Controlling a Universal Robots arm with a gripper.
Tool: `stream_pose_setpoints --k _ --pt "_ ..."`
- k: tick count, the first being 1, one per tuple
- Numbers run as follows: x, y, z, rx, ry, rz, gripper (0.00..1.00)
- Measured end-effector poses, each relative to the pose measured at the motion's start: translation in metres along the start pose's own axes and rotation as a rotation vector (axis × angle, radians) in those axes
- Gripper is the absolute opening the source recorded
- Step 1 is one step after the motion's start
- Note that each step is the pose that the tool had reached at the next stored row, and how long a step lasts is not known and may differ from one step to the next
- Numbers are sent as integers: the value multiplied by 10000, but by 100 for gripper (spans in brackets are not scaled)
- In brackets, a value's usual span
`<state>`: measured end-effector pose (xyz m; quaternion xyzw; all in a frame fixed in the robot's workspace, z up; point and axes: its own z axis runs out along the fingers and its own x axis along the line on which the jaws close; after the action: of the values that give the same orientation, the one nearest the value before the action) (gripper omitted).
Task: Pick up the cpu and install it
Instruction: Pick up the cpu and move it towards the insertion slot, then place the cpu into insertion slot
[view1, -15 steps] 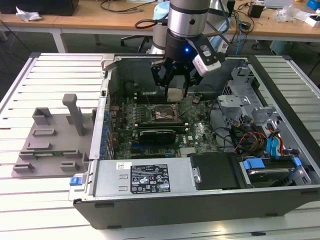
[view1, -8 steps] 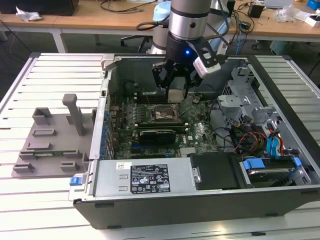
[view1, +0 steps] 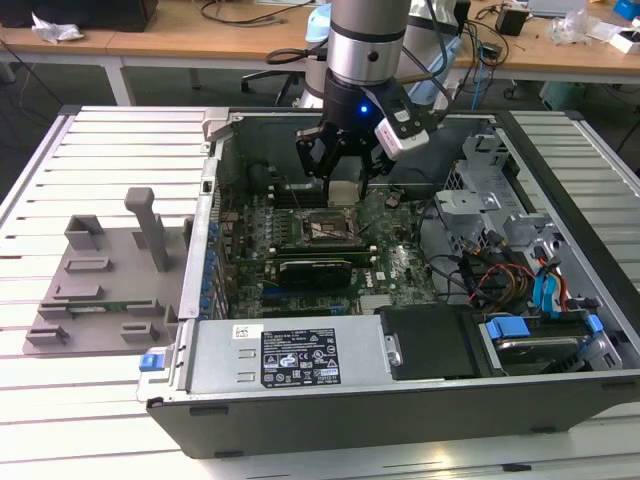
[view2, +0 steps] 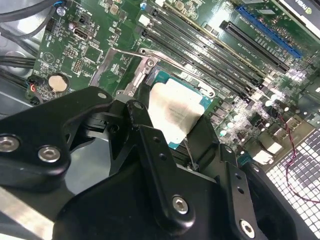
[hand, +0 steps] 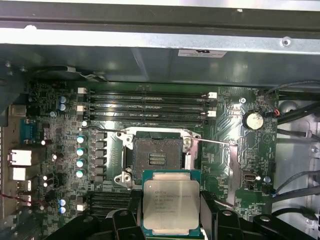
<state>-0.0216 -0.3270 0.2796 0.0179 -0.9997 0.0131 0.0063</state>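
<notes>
A slatted white counter (view1: 100, 140) carries an open computer case (view1: 300, 400). Inside it the end effector (view1: 343, 180) grips the cpu (hand: 171, 205), so the pickup is done. The socket (hand: 156, 155), just ahead of the end effector, sits open and empty, so installation remains.

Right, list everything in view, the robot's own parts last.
cpu: one, silvery lid, green rim, held above the motherboard, near the socket.
socket: one, dark, empty, on the motherboard.
motherboard: one, green, inside the case.
memory slots: eight, black, beside the socket.
case: one, dark grey, open, on the table.
fixture tray: one, grey, on the exterior view's left of the case.
table: one, white, slatted.
gripper: one, black, fingers shut on the cpu.
</notes>
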Motion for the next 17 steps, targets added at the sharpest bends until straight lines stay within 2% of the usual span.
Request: stream_pose_setpoints --k 13,17 --pt "0 0 1 -3 0 8 55" --pt "1 0 0 2 17 622 55"
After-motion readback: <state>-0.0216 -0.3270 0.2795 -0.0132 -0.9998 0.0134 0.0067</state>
